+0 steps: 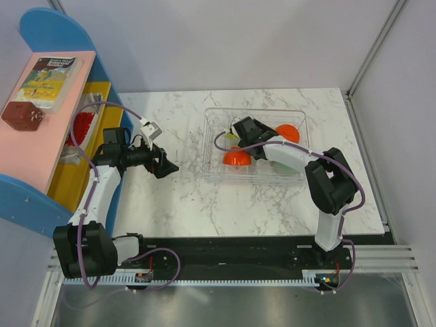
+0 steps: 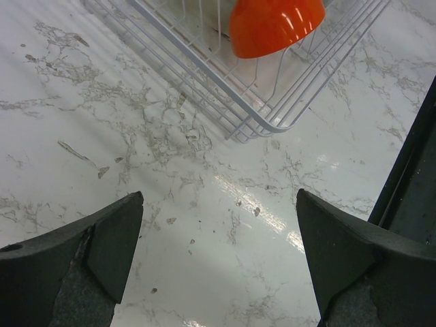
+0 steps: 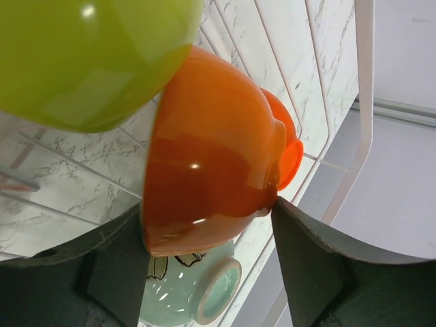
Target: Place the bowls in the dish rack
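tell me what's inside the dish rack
The dish rack holds a lime green bowl, an orange bowl between the fingers of the right gripper, a second orange bowl behind it, and a mint bowl. The right arm covers the rack's middle from above.

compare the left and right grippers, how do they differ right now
The left gripper is open with nothing between its jaws; the right gripper is opening, with an orange bowl between its jaws. The left gripper hangs over bare table just outside the rack; the right gripper is at the rack, over its wires. Both have dark two-finger jaws.
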`<state>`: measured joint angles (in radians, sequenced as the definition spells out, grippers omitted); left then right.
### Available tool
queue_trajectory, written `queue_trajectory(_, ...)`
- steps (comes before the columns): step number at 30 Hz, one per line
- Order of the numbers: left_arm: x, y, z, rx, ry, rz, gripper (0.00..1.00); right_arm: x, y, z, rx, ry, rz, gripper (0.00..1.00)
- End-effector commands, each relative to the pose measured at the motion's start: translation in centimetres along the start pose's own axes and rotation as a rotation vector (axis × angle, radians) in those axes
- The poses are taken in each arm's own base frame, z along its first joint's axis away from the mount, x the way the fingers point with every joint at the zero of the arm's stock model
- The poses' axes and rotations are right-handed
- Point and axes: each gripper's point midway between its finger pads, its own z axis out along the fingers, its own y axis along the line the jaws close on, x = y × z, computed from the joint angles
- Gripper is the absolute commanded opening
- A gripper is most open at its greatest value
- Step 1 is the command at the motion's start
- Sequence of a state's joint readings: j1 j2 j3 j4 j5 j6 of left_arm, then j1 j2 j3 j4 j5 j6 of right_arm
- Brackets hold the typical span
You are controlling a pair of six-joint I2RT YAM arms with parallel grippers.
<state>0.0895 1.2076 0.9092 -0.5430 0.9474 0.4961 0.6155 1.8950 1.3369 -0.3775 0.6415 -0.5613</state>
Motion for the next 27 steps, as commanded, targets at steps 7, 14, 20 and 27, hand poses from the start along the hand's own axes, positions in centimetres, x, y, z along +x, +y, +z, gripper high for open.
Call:
queue_trajectory(7,-0.9,-0.3,-0.3,0.009,-0.040,0.047,1.00,2.8,5.3,-0.4,-0.188,0.087,-0.162,0.98)
queue_trajectory(14,-0.9,-0.2,-0.3,0.008,-0.039,0.046,1.00,2.2,4.8,-1.6,-0.227,0.057,-0.167,0.98)
queue_trajectory(20,-0.8,-0.2,-0.2,0.007,-0.036,0.042,1.00,0.1,4.6,-4.1,-0.361,-0.037,-0.143,0.98)
queue_trajectory(27,-0.8,-0.2,-0.2,0.008,-0.036,0.042,1.00,-2.0,3.4,-4.9,-0.402,-0.113,-0.063,0.98)
